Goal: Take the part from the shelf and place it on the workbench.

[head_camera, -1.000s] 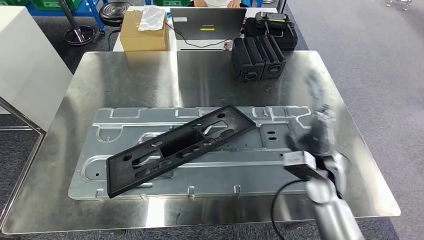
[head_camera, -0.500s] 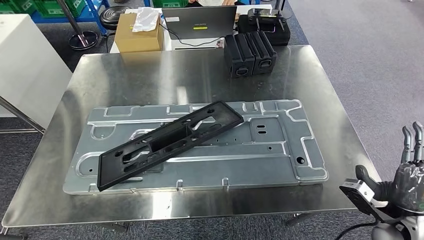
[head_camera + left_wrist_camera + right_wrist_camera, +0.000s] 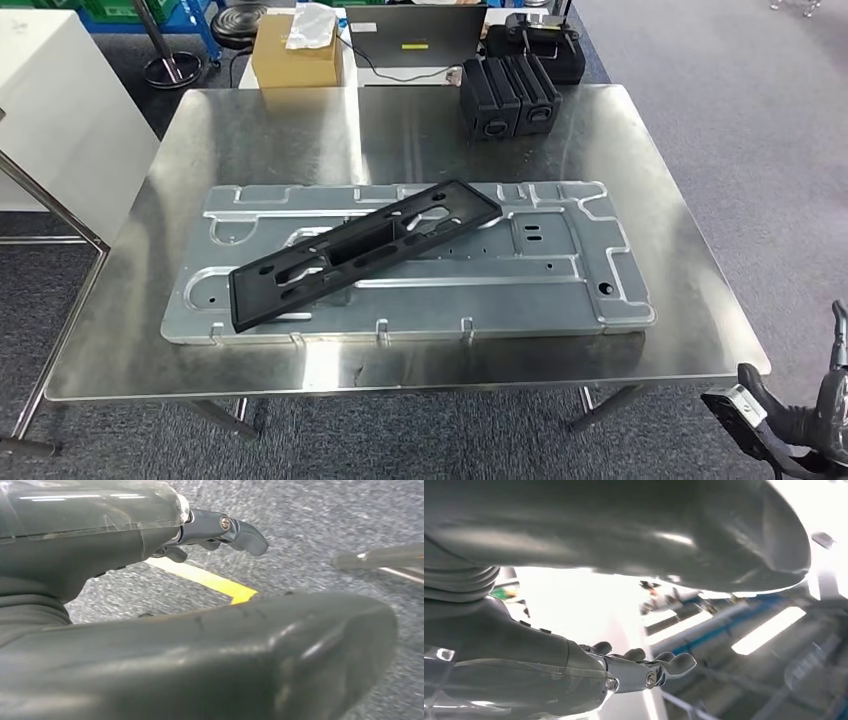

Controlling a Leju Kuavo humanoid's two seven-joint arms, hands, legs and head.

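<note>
Black plastic part (image 3: 365,252) lay slantwise on the stamped metal panel (image 3: 560,290), apparently delivered, while the right hand (image 3: 815,420) hung beyond the table's near right corner, fingers spread and empty.

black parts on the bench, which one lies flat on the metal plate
The long black frame, lying slanted across the metal plate; the two boxy black parts stand at the bench's far edge.
</note>
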